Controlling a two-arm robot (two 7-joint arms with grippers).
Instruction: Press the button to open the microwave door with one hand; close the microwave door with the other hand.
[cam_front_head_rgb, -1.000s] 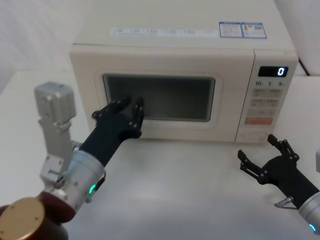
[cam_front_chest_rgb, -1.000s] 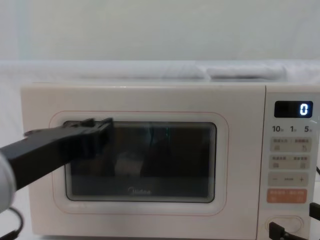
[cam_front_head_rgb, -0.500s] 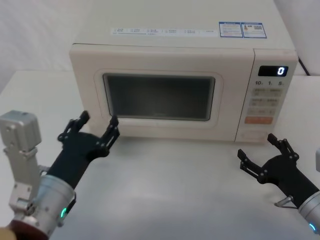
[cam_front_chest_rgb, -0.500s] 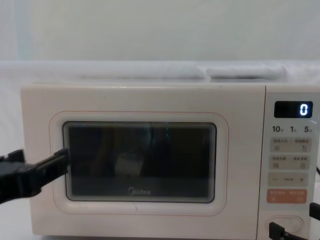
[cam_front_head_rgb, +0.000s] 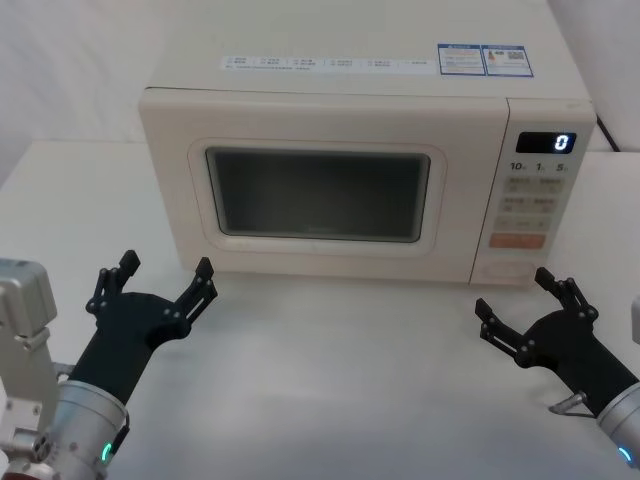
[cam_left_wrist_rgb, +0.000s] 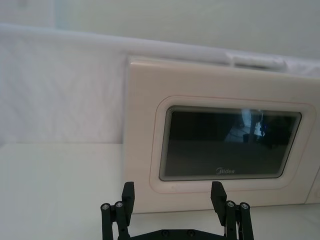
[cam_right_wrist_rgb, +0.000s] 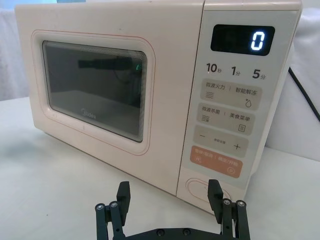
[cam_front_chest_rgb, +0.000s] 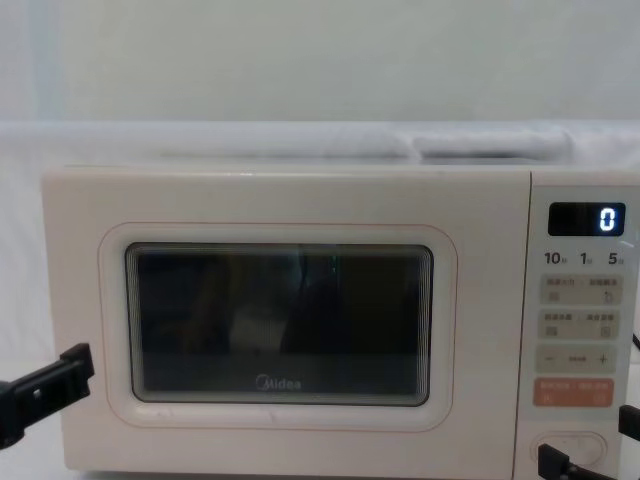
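Head view: the left gripper (cam_front_head_rgb: 160, 281), which a second ago had its fingertips against the microwave door (cam_front_head_rgb: 315, 198), has pulled back and down to hover over the table (cam_front_head_rgb: 330, 370) near the oven's front left corner, fingers spread wide and holding nothing. In the chest view the same gripper (cam_front_chest_rgb: 45, 388) has dropped from the window to the lower left edge of the picture. The door now sits flush with the cabinet, its dark glass unobstructed and the Midea logo (cam_front_chest_rgb: 278, 382) plain beneath it. That retreat, with the door shut, suggests the closing push is done and the left arm is clearing away. Farther right, the control panel (cam_front_head_rgb: 537, 205) shows a lit zero on its display (cam_front_head_rgb: 545, 143), and the button (cam_right_wrist_rgb: 207, 188), the wide oval at the panel's foot, is untouched at this moment. The right gripper (cam_front_head_rgb: 525, 297) has not moved in the past second; it rests on the table just in front of the button, fingers apart and empty. Judged from how things lie, only the door half of the task appears finished, with pressing the button left.
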